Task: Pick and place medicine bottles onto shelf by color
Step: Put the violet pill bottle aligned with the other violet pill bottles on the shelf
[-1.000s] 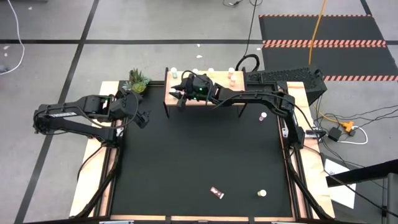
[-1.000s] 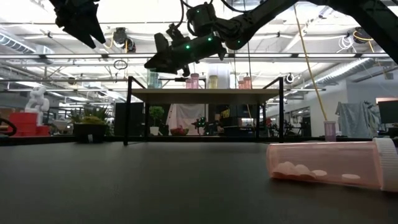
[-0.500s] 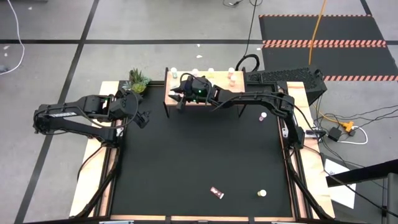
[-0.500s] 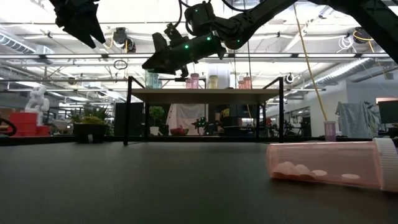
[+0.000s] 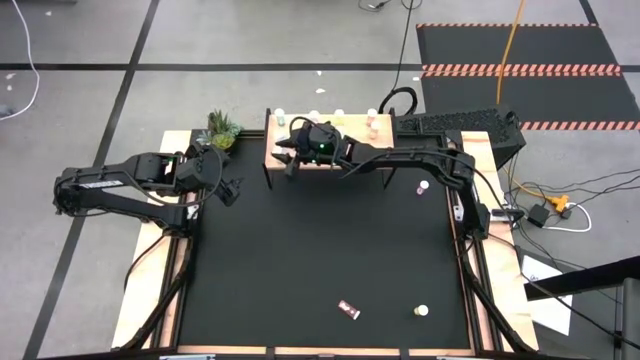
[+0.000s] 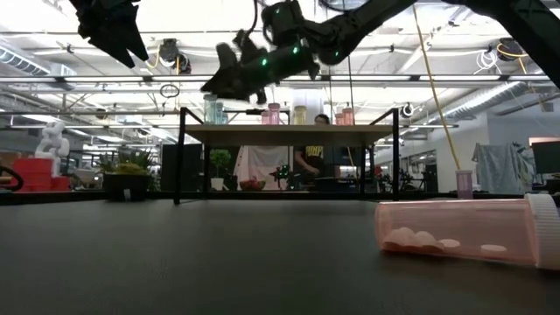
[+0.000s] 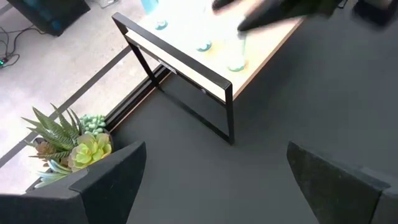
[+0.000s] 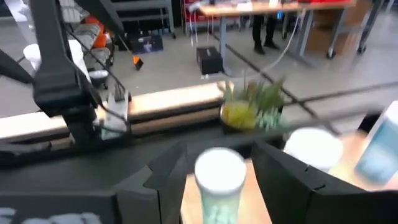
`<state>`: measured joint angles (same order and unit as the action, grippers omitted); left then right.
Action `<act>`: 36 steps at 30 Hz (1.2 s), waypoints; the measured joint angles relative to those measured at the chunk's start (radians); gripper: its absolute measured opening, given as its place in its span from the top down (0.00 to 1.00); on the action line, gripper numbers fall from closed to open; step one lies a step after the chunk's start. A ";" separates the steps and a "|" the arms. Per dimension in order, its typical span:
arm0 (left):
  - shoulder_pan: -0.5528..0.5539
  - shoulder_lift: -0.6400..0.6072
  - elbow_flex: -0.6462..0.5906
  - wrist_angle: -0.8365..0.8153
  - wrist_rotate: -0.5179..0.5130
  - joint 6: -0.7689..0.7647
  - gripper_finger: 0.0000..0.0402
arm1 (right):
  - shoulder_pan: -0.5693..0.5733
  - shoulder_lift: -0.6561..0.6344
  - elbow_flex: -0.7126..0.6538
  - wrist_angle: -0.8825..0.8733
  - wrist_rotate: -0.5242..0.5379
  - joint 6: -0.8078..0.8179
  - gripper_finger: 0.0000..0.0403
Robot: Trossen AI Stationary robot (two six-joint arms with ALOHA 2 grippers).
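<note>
Shelf (image 5: 352, 150) stands at the table's far edge, a row of bottles on its back edge. The right gripper (image 5: 285, 155) hovers over the shelf's left end, jaws parted around a green-tinted bottle (image 8: 219, 183) standing on the board without gripping it. The left gripper (image 5: 228, 190) waits wide open and empty near the succulent (image 5: 222, 129). A pink bottle (image 6: 464, 231) lies on the mat.

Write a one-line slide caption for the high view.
Right pincer open over the shelf; left pincer waits.
</note>
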<state>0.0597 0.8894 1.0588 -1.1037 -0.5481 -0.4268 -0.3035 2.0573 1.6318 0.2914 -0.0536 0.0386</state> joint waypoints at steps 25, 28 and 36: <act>0.019 0.044 -0.046 0.431 -0.001 0.165 0.03 | -0.022 -0.866 -0.529 -0.600 0.269 0.205 0.56; 0.019 0.073 -0.046 0.429 0.041 0.154 0.03 | 0.005 -0.977 -0.652 -0.716 0.318 0.301 0.56; 0.018 0.166 -0.047 0.439 0.115 0.158 0.03 | 0.062 -1.134 -0.748 -1.187 0.423 0.523 0.56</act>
<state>0.0780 1.0558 1.0122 -0.6647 -0.4335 -0.2684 -0.2419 0.9229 0.8834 -0.8958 0.3693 0.5611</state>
